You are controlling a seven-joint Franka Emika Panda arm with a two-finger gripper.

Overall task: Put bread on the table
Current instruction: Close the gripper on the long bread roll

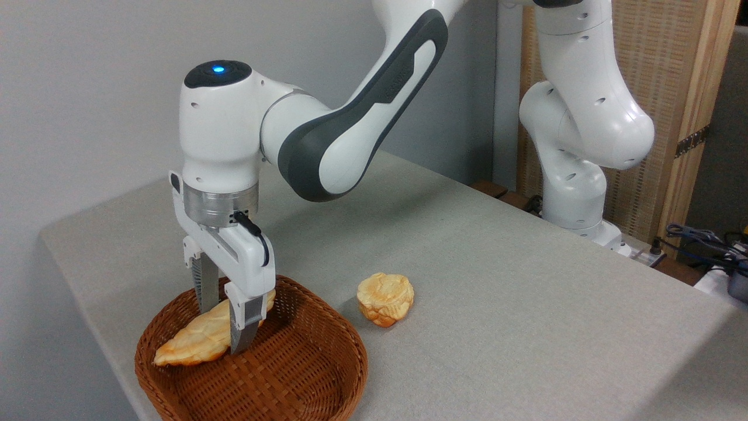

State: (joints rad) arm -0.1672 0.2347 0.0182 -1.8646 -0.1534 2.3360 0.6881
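Observation:
The bread (190, 344), a long golden pastry with pointed ends, lies in the brown wicker basket (327, 386) at the front left of the table (497, 275). My gripper (223, 331) reaches down into the basket and stands open astride the bread's right half. One finger is in front of the bread and the other behind it. The back finger's tip is hidden by the bread.
A small round golden bun (385, 299) rests on the cloth just right of the basket. The arm's white base (575, 199) stands at the table's far right edge, with cables (707, 240) beyond it. The table's left and front edges run close to the basket.

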